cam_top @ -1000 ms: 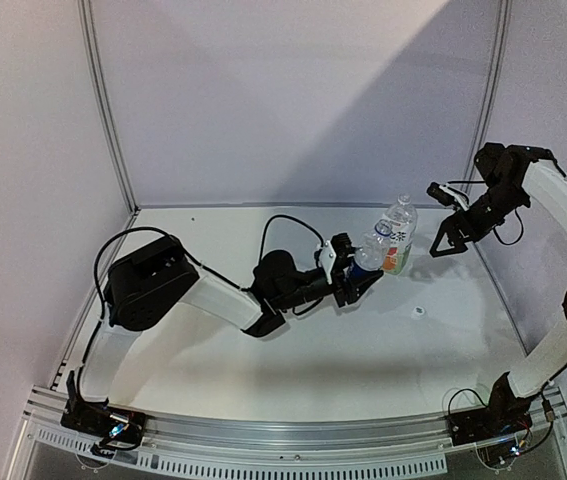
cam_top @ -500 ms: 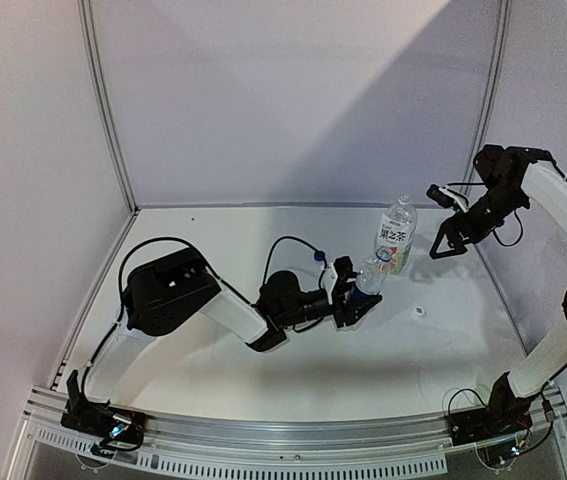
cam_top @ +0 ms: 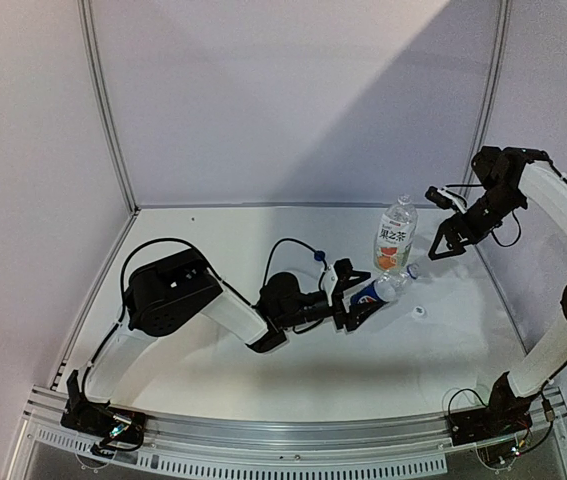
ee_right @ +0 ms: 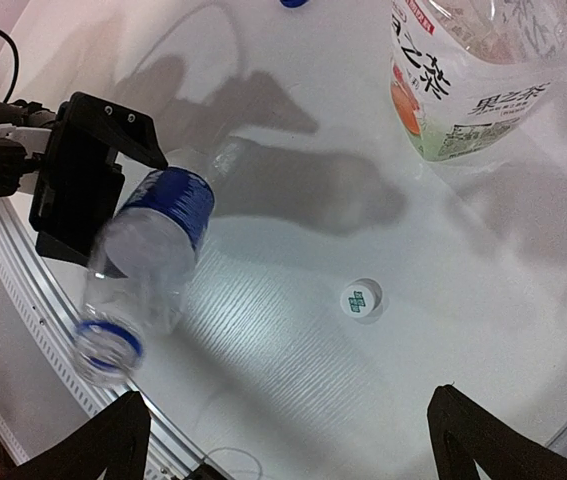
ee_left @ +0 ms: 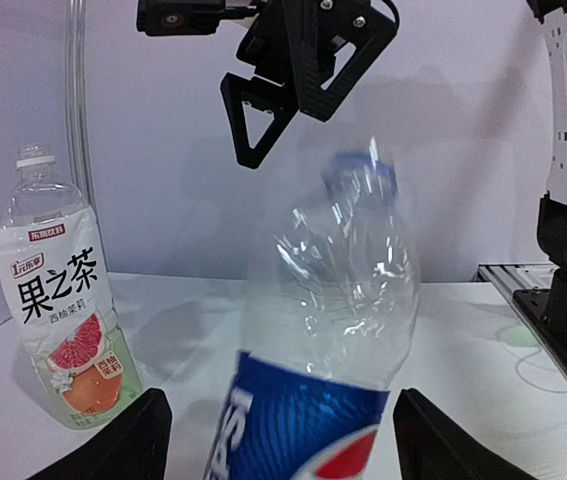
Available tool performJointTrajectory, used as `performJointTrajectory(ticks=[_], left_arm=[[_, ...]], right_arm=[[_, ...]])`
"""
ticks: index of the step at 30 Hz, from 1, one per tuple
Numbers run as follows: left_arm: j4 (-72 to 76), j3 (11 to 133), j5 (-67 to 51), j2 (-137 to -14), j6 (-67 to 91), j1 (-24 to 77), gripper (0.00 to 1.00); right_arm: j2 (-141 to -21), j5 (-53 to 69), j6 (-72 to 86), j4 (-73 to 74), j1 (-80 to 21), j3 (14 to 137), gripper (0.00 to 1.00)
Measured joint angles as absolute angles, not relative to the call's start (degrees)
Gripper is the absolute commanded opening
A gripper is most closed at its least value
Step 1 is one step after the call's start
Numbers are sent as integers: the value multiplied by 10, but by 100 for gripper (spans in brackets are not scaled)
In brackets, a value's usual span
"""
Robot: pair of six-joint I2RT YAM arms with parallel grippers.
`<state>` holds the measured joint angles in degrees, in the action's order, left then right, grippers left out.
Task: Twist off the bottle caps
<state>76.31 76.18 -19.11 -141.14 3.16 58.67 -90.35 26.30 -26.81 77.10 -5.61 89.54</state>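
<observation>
The slim Pepsi bottle [cam_top: 381,289] leans over to the right between the fingers of my left gripper [cam_top: 353,297], blurred and uncapped, with only a blue ring on its neck [ee_left: 359,172]. Those jaws stand open, with a gap beside the label [ee_left: 298,425]. The blue cap [cam_top: 319,256] lies on the table behind the left wrist. The wider bottle [cam_top: 395,234] stands upright with its neck [ee_left: 35,156] bare. Its white cap [ee_right: 361,299] lies on the table, top side up. My right gripper [cam_top: 444,241] hangs open and empty in the air right of the wider bottle.
White walls with metal posts close the table [cam_top: 263,370] at the back and both sides. A slotted rail [cam_top: 293,448] runs along the near edge. The left arm's black cable [cam_top: 288,232] loops over its wrist.
My left gripper has lowered toward the table and opened wider. The Pepsi bottle has gone from nearly upright to tipping over to the right. The right arm has not moved.
</observation>
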Motion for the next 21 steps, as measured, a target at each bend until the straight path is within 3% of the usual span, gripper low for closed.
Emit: performJointTrajectory(ticks=[5, 13, 16, 21], left_arm=[[764, 762, -194, -1411, 32, 587, 72], [741, 738, -220, -1400, -4, 586, 81], [689, 687, -225, -1349, -39, 582, 83], [549, 628, -232, -1202, -100, 570, 83]], right_arm=[[-904, 266, -268, 771, -56, 895, 99], [-904, 267, -271, 771, -56, 891, 99], [-900, 269, -288, 766, -56, 868, 99], [-862, 224, -357, 758, -50, 725, 99]])
